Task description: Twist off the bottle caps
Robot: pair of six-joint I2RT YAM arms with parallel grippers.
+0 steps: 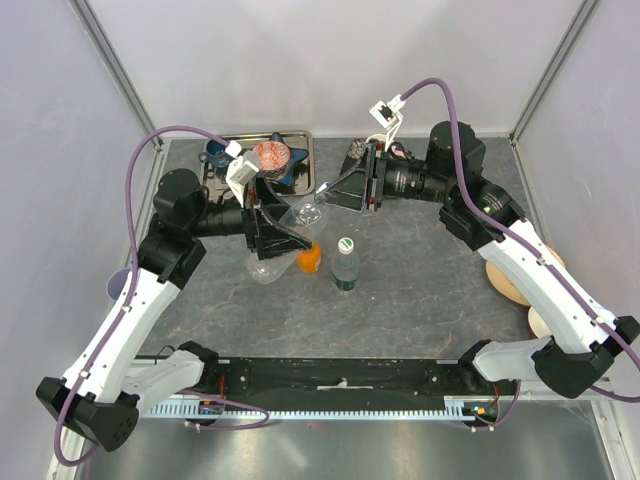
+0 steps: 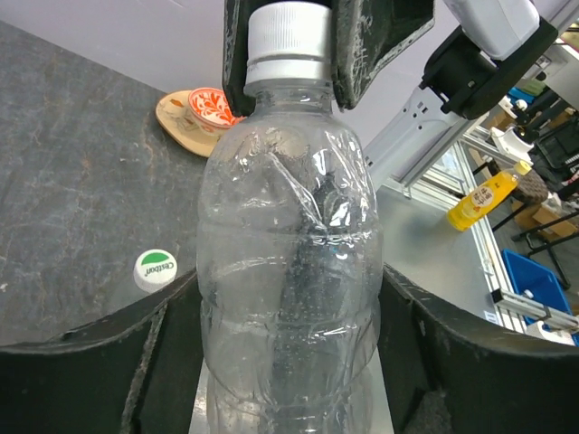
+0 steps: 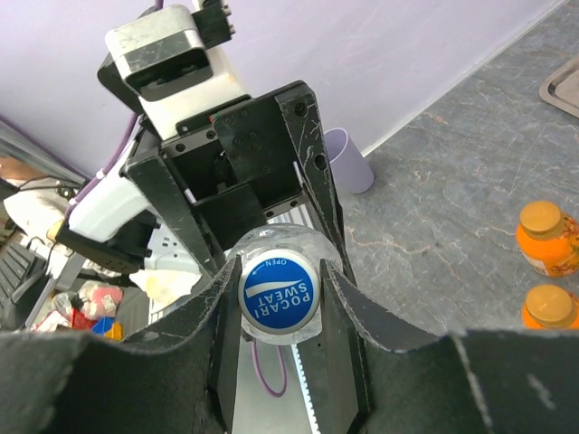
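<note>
Gripping the colourless clear plastic bottle [image 2: 289, 271] by its crumpled body, the left gripper [image 2: 289, 303] presses both fingers against its walls and holds it tilted above the grey table [image 1: 420, 290]. The right gripper [image 3: 282, 268] pinches the round blue-and-white screw cap [image 3: 278, 294], so unscrewing this cap appears to be the step in hand. The next move likely calls for the right wrist to turn about the bottle's axis against a firm left hold, as the thin walls may twist. Two short orange bottles [image 3: 545, 249] with orange caps [image 3: 541, 217] and a green-tinted bottle [image 1: 345, 265] stand close below, and a white-and-green cap [image 2: 156, 269] sits on the green-tinted bottle.
</note>
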